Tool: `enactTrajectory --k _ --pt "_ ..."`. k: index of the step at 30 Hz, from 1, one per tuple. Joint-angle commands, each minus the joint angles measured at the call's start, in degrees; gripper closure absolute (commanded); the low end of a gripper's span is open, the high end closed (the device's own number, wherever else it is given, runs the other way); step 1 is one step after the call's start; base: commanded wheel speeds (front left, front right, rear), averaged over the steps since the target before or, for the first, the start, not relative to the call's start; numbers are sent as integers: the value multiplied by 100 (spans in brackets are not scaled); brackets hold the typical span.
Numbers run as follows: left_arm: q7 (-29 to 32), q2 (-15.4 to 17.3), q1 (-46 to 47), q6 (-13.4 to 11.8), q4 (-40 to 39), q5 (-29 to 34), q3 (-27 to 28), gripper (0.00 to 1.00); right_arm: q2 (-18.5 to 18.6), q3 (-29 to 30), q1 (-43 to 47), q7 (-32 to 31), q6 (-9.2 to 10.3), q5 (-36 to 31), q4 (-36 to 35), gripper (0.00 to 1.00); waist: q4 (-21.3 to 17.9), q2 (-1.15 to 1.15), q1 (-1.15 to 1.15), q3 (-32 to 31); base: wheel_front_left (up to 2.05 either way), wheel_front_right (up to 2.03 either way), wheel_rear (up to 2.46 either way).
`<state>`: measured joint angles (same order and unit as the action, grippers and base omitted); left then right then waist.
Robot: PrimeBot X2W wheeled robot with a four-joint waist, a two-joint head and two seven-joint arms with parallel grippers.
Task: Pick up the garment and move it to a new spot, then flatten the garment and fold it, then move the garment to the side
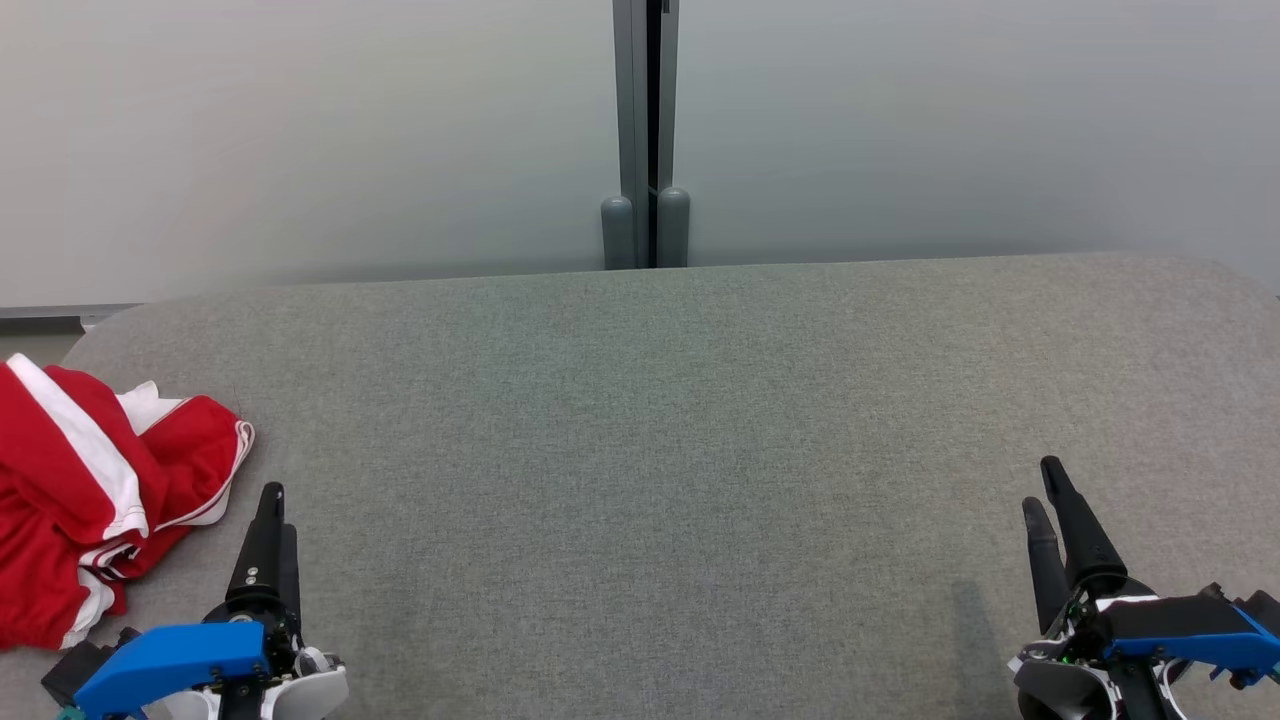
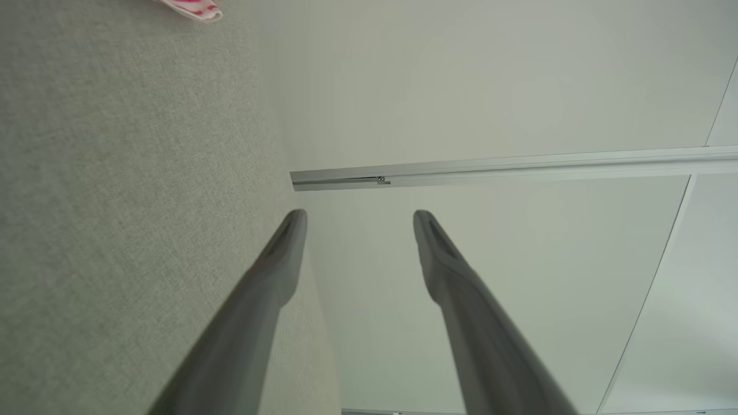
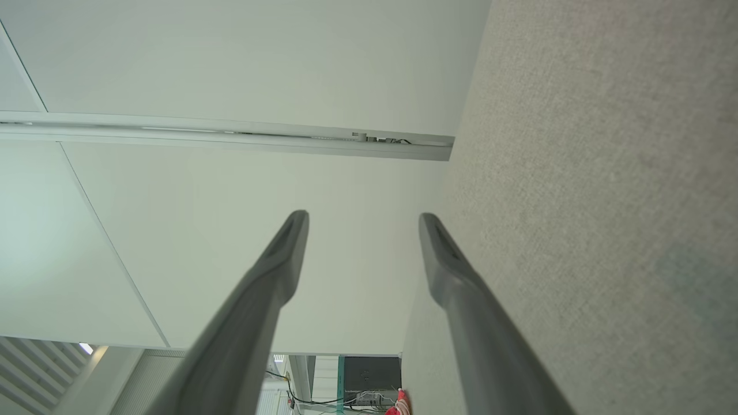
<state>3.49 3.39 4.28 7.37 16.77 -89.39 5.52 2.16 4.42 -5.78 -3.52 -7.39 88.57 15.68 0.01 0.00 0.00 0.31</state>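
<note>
A crumpled red garment (image 1: 85, 490) with white stripes lies at the left edge of the grey table (image 1: 660, 440); a corner of the garment (image 2: 193, 10) peeks in at the top of the left wrist view. My left gripper (image 1: 275, 515) hovers just right of the garment, apart from it, and its fingers stand open and empty (image 2: 358, 222). Near the table's front right, my right gripper (image 1: 1045, 490) is also open with nothing between its fingers (image 3: 363, 222).
A pale partition wall (image 1: 300, 130) runs along the table's far edge, with a grey post (image 1: 646, 130) at its middle. The table has rounded far corners. A bit of red (image 3: 398, 406) shows at the bottom of the right wrist view.
</note>
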Motion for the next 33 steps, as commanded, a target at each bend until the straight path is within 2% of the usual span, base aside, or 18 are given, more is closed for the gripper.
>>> enactTrajectory --k 1,26,33 --pt "-72 92 233 3 -58 173 -52 0 49 -21 -210 70 -7 -207 -110 0 -1 0 0 2 0 0 0" --pt "-655 344 414 7 201 3029 -348 0 47 -163 -456 653 -9 -2999 101 0 -15 0 0 21 0 0 0" --pt "-795 356 434 9 342 3648 -377 0 52 -196 -488 795 -10 -3722 240 0 -12 0 0 16 0 0 0"
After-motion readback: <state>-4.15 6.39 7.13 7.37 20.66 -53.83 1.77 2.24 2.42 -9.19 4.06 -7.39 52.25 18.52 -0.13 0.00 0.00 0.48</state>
